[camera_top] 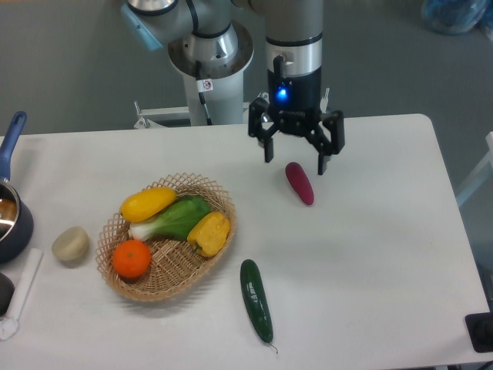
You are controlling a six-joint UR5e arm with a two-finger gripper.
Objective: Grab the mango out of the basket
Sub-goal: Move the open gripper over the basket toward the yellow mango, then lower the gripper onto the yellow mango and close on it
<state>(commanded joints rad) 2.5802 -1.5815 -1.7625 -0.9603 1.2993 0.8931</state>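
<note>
The mango, a smooth yellow oval with an orange tinge, lies at the upper left of the light wicker basket. Sharing the basket with it are a green leafy vegetable, a ridged yellow bell pepper and a round orange. My gripper hangs open above the table, up and to the right of the basket and well apart from the mango, its fingers pointing down with nothing between them.
A dark red eggplant-like vegetable lies just below the gripper. A green cucumber lies right of the basket near the front. A beige potato sits left of the basket, a blue-handled pot at the left edge.
</note>
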